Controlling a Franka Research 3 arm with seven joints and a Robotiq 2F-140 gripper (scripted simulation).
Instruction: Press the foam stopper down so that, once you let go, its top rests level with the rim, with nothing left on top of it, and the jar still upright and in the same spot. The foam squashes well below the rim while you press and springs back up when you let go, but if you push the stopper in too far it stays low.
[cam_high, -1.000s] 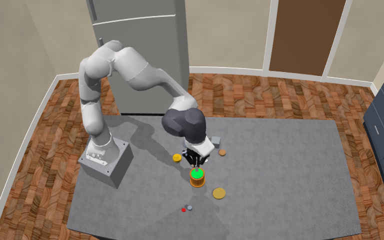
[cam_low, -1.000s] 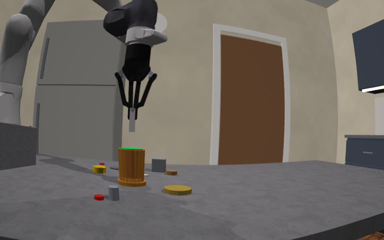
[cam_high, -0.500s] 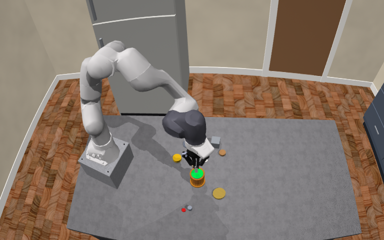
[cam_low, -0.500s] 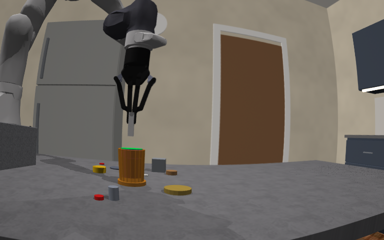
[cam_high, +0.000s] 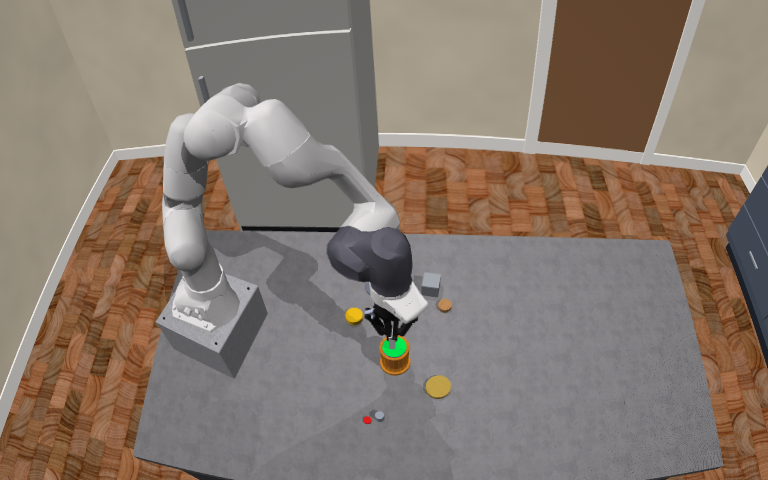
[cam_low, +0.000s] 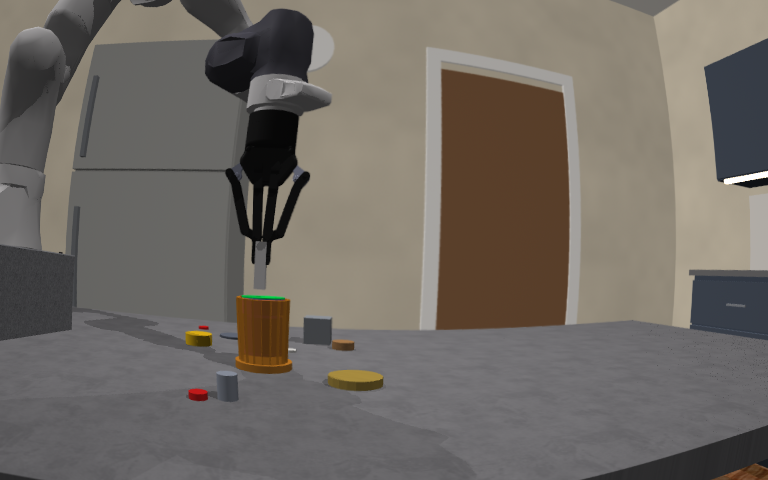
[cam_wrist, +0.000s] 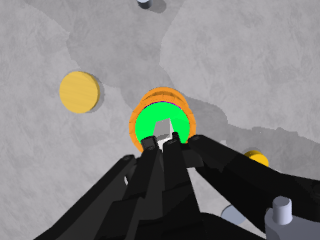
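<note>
Stopper straight below the shut jaws, a gap between them

On the bench the orange jar stands upright, the green foam stopper showing about level with its rim; the gripper, jaws closed on a grey stick pointing down, hangs plumb just above, not touching

I look through all three views and I find no text that can be read: no labels, no brands, no numbers and no signs on any thing here.
</note>
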